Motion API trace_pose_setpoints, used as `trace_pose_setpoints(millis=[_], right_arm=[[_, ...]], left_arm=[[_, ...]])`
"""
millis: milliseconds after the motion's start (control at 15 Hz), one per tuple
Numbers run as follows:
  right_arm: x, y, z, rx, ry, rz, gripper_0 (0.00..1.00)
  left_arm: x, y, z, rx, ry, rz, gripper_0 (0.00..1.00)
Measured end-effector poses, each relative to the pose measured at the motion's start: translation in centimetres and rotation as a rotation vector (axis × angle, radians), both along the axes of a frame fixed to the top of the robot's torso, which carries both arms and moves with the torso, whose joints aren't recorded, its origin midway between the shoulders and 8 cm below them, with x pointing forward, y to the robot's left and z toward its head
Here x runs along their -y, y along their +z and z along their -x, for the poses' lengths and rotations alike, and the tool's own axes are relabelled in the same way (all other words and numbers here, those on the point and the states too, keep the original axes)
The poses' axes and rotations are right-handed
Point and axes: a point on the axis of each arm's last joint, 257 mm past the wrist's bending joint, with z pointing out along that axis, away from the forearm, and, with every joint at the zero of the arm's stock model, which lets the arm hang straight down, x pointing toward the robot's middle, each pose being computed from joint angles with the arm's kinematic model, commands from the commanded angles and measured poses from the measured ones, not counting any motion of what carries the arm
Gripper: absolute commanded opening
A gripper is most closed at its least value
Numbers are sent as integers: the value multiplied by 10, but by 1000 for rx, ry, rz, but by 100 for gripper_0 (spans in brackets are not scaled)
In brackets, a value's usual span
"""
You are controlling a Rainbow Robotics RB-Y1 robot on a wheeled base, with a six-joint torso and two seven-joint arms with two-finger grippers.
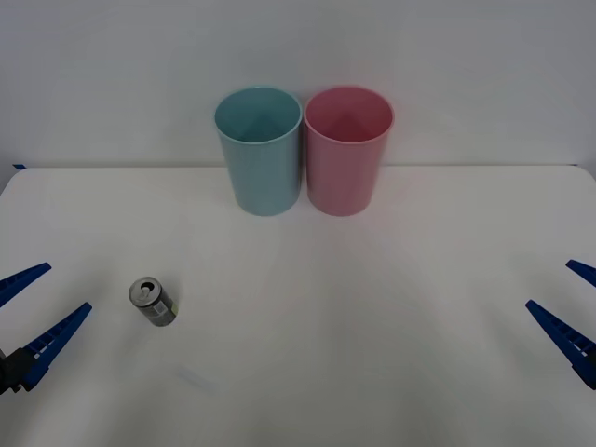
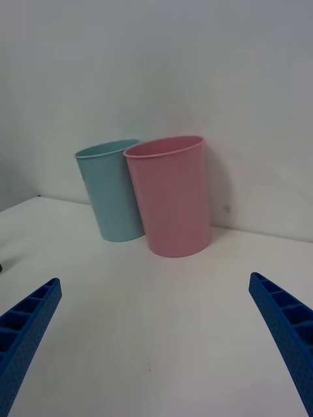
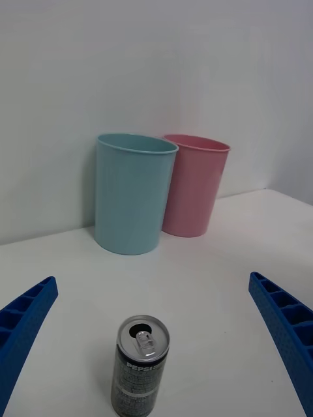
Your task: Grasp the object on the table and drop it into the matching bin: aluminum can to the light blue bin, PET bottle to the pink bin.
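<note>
I'm seeing the small dark grey aluminum can [image 1: 153,302] standing just ahead of my left gripper [image 1: 33,307], jaws spread wide; right gripper [image 1: 570,312] is idling agape too.

Aluminum can [image 1: 153,302]: one, dark grey, standing on the table [image 1: 372,326]
Light blue bin [image 1: 259,150]: one
Pink bin [image 1: 347,149]: one
Bins altogether: two
Claws: two, left claw [image 1: 28,312] and right claw [image 1: 573,312]
</note>
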Motion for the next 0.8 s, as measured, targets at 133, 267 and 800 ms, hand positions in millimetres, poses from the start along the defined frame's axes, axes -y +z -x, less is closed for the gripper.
trace_pose_setpoints(millis=[133,267,800], right_arm=[[0,0,0,0,0,0,100],[0,0,0,0,0,0,100],[0,0,0,0,0,0,100]], left_arm=[[0,0,0,0,0,0,100],[-5,0,-3,3,18,17,100],[-23,-12,1,-29,49,-4,100]])
